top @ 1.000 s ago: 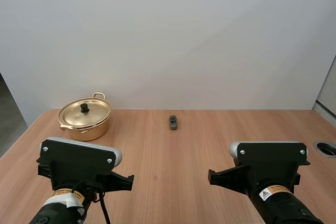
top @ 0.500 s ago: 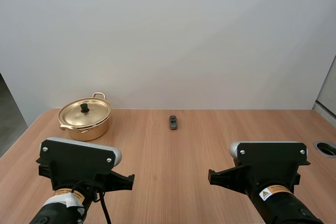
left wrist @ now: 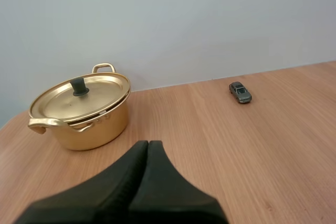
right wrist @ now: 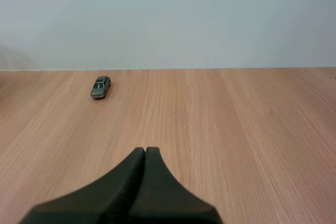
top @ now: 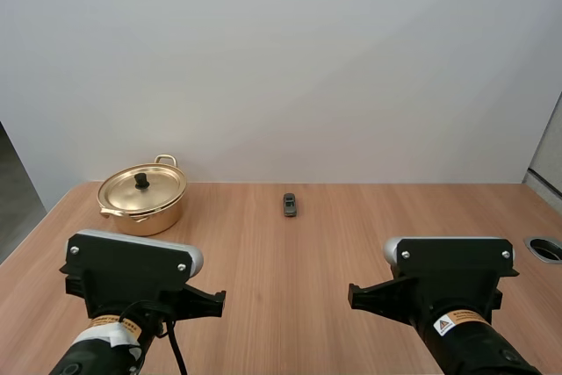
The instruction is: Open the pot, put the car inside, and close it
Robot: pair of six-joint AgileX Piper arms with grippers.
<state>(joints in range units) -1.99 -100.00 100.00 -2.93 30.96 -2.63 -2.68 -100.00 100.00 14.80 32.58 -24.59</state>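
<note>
A small grey toy car (top: 290,205) is sitting on a wooden table (top: 290,270) near its far edge, well apart from a gold pot (top: 149,212) that is standing to the left with its lid (top: 162,183) resting on top. The left gripper (left wrist: 147,143) is hanging over the near part of the table, facing the pot and the car, its two black fingers pressing together on nothing. The right gripper (right wrist: 145,150) is likewise closed and empty, with the car lying ahead of it.

Wooden table (top: 351,243): pot (top: 142,199), car (top: 290,205).
</note>
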